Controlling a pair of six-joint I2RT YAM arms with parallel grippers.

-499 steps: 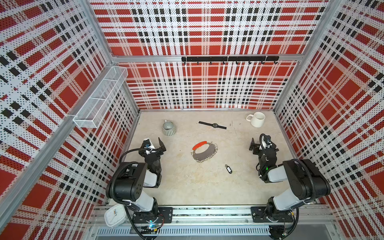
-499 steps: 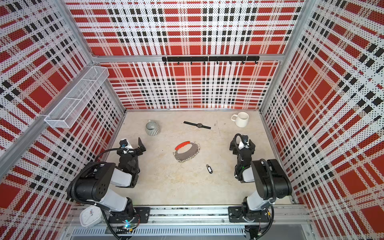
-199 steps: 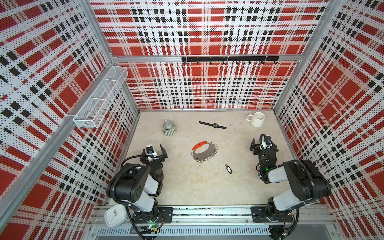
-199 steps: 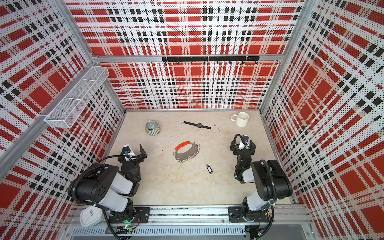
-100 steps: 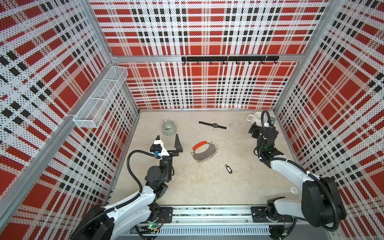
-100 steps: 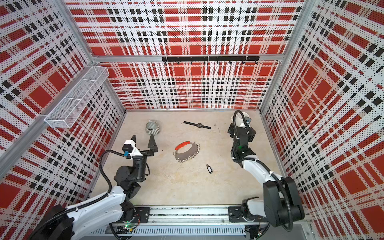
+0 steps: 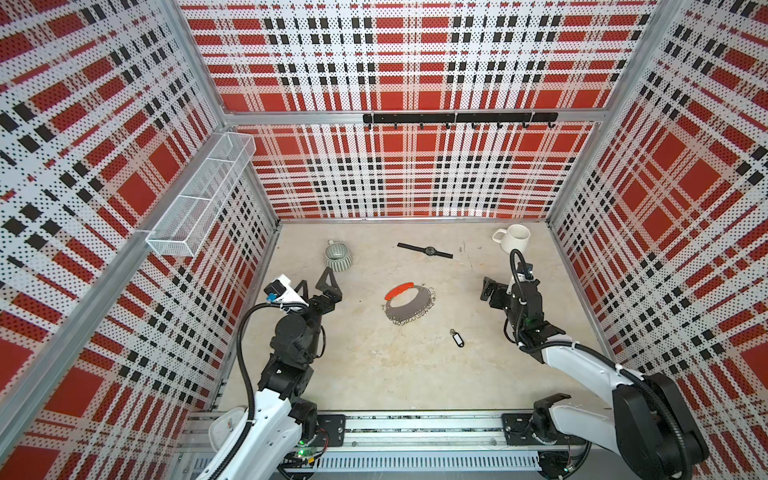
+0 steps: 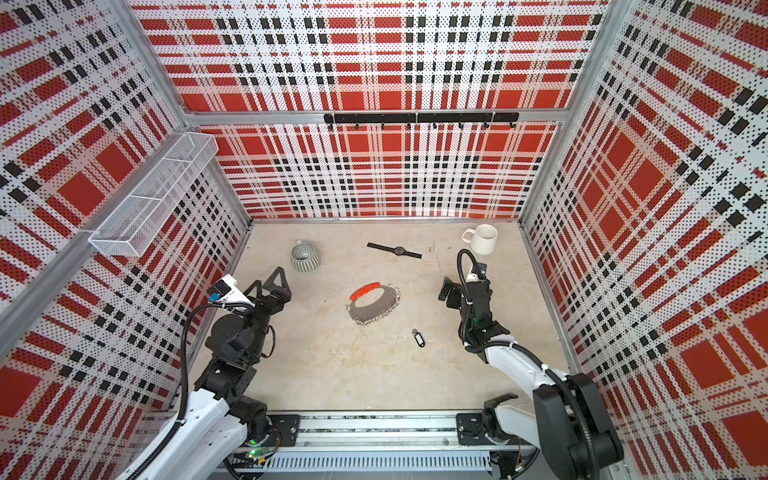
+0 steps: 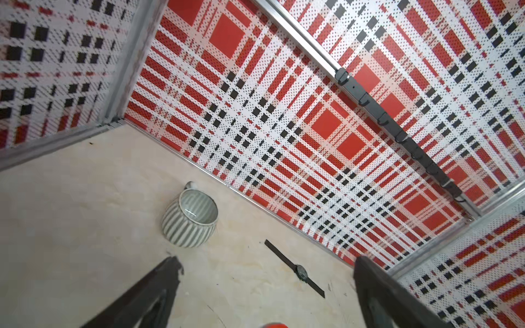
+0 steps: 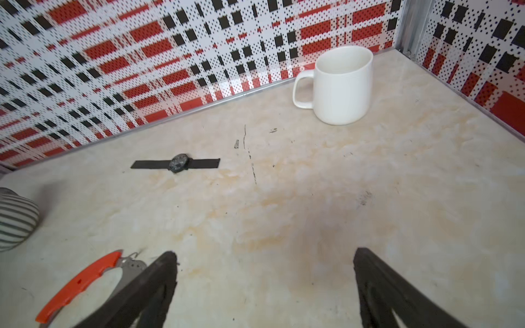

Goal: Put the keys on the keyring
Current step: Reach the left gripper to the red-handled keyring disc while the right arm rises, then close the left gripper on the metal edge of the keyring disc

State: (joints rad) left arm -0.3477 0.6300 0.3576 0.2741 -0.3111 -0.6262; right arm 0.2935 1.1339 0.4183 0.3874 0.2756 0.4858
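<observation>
Both arms were bent a second ago, with their fingers already out over the middle of the tabletop [image 7: 374,374]. The left fingers [image 7: 328,274] have risen and now stand level with the keyring [image 7: 409,305], well to its left. Half a second ago the right fingers [image 7: 487,289] were up by the white mug [image 7: 515,239] in the back right corner. They have now drawn back from it and sit level with the keyring, to its right. The keys [image 7: 457,337] and the keyring have not shifted.

The keys lie flat on the tabletop just in front of the keyring's right end, apart from it. They are nearer the right fingers than the left, in front of them and toward the middle, touching neither pair. Neither wrist view shows the keys. The right wrist view catches the keyring's red bar [image 10: 79,284] beside one finger [image 10: 167,269].

Both pairs of fingers are released, spread wide, with nothing between them.
</observation>
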